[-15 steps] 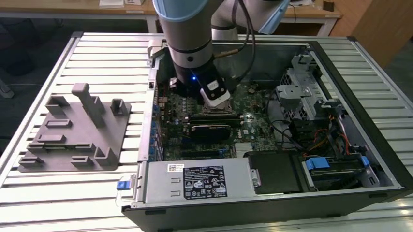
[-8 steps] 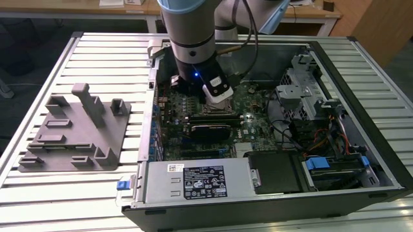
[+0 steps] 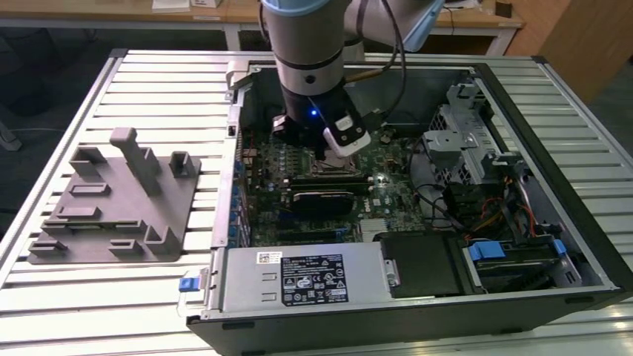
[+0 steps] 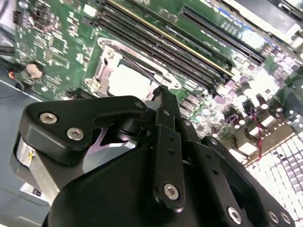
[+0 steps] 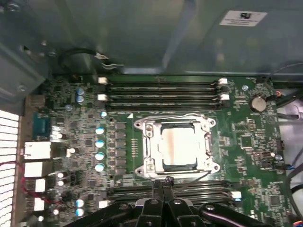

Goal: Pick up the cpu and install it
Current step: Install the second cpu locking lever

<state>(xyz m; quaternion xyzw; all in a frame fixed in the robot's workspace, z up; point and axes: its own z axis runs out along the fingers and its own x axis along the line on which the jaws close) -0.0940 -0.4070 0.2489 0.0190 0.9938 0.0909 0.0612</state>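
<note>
Cpu (image 5: 179,146) seated in socket (image 5: 147,150), just below and ahead of gripper (image 5: 162,181); nothing held. Fingers (image 5: 159,187) pressed narrow together, tips hovering at the socket frame's near edge, apart from the chip. Looks like a small flat square, pale silver-white top, faint warm tint in the first wrist view, washed bright in the second wrist view (image 4: 129,80). Probably light, stiff, smooth and a bit slippery; fragile underneath, so best taken by opposite edges, kept level, never pressed hard. Flanked by memory slots (image 5: 161,90) on a green board (image 5: 246,142), inside an open case (image 3: 554,222).
</note>
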